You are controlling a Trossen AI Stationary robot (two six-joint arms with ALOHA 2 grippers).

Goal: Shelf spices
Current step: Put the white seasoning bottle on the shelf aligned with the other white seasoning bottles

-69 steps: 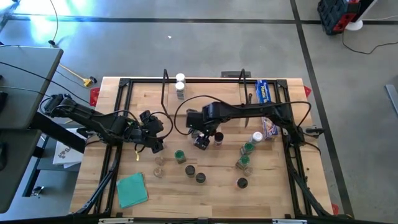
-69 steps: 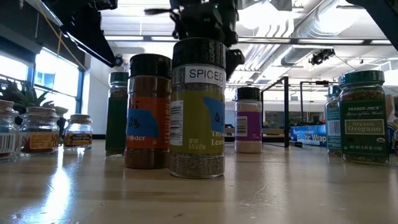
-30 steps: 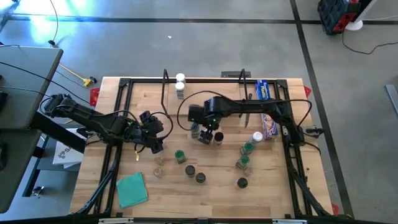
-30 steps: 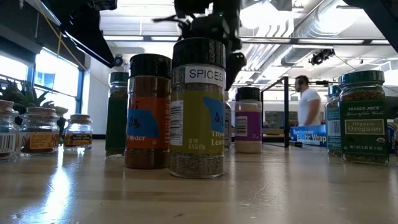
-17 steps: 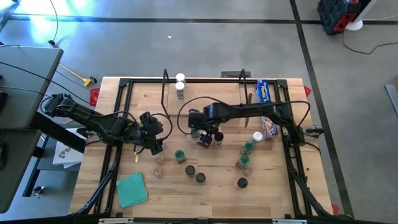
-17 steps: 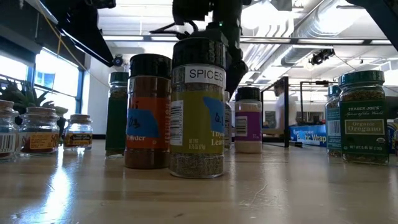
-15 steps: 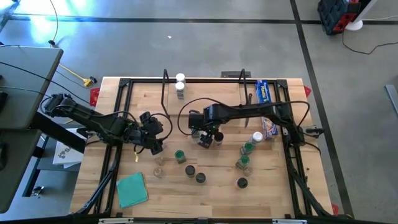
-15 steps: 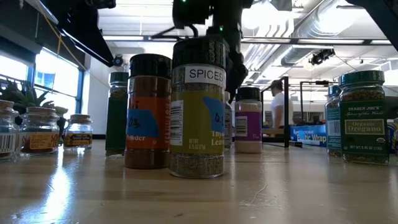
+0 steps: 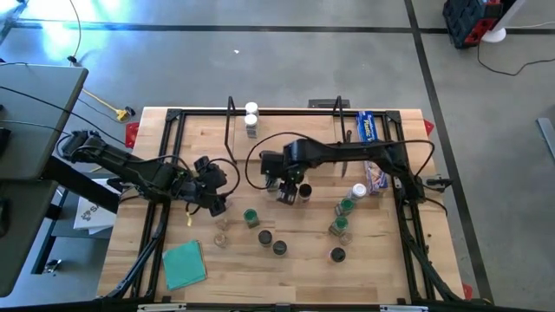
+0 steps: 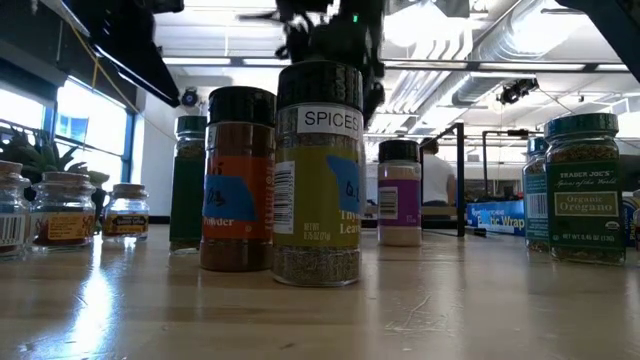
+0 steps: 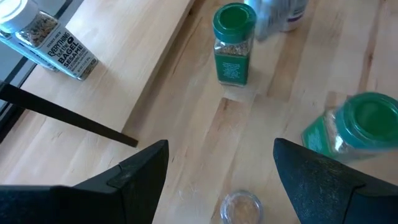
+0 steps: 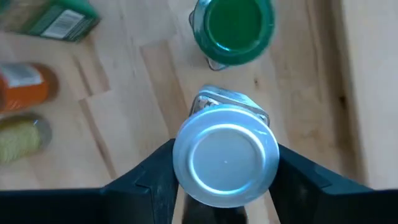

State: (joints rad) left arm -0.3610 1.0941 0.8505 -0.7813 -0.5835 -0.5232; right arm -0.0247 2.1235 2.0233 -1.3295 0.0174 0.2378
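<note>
My right gripper (image 9: 286,190) points down over the middle of the table, shut on a spice jar with a silver lid (image 12: 225,163). My left gripper (image 9: 213,198) waits open at the left, above a small clear jar (image 11: 242,206). Several more spices stand on the table, among them a green-lidded jar (image 9: 251,217), dark-lidded jars (image 9: 265,236) and a black-lidded jar (image 9: 305,192). The shelf (image 9: 286,114) runs along the far edge, and two white-lidded jars (image 9: 251,116) stand on its board. My right gripper pinches the jar's silver lid between its two fingers (image 12: 155,180), one on each side of the rim (image 12: 181,163). The fingers come from above, pointing down. The jar stays upright below them. The lid hides its base, so I cannot tell whether it is clear of the table.
A green-lidded jar (image 12: 233,28) stands just beyond the held jar, and an orange jar (image 12: 25,87) stands off to one side. A blue box (image 9: 368,128) and a bag (image 9: 377,178) lie at the right, and a teal cloth (image 9: 184,264) lies near left.
In the low view my right gripper has come down behind the front jars and then risen again. In the high view it has stayed over the same spot in the middle of the table.
</note>
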